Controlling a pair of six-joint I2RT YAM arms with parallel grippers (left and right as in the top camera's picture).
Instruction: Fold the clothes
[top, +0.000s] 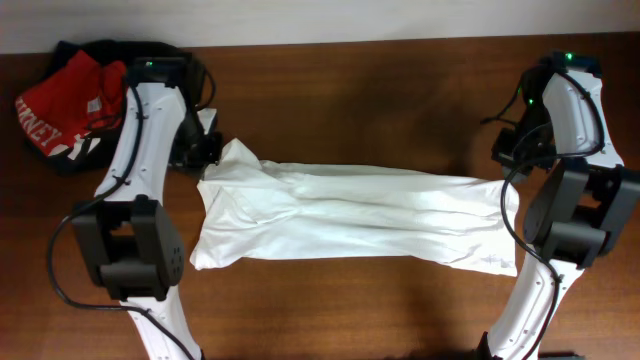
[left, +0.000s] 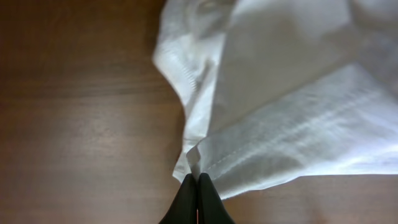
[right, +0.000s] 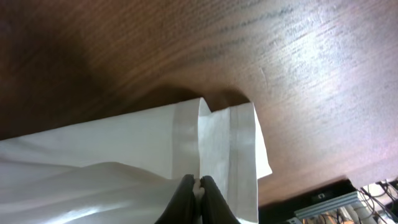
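Spanning most of the wood bench (top: 350, 90), the white shirt (top: 350, 215) lies drawn out lengthwise btwn the two arms, a long rumpled band w/ creases running end to end. Its left end is bunched & peaks up toward the left arm (top: 140, 150). Its right end is flatter and sits next to the right arm (top: 565, 170). Ea. arm reaches in from the near side to one end of the shirt.

Far-left corner of the bench: a red garment (top: 60, 105) w/ white lettering lies on a black garment (top: 80, 50), apart from the shirt and just beside the left arm.

Left end effector (left: 198, 177): in the wrist view the fingers are pressed together on a hemmed corner of the shirt. The cloth fans up & right from the pinch, w/ bare wood to the left.

Right end effector (right: 200, 180): the fingers are pinched on shirt fabric just below a stitched hem. Two hemmed layers overlap above the pinch, and the cloth casts a dark shadow on the wood behind. The bench edge & some cables show at lower right.
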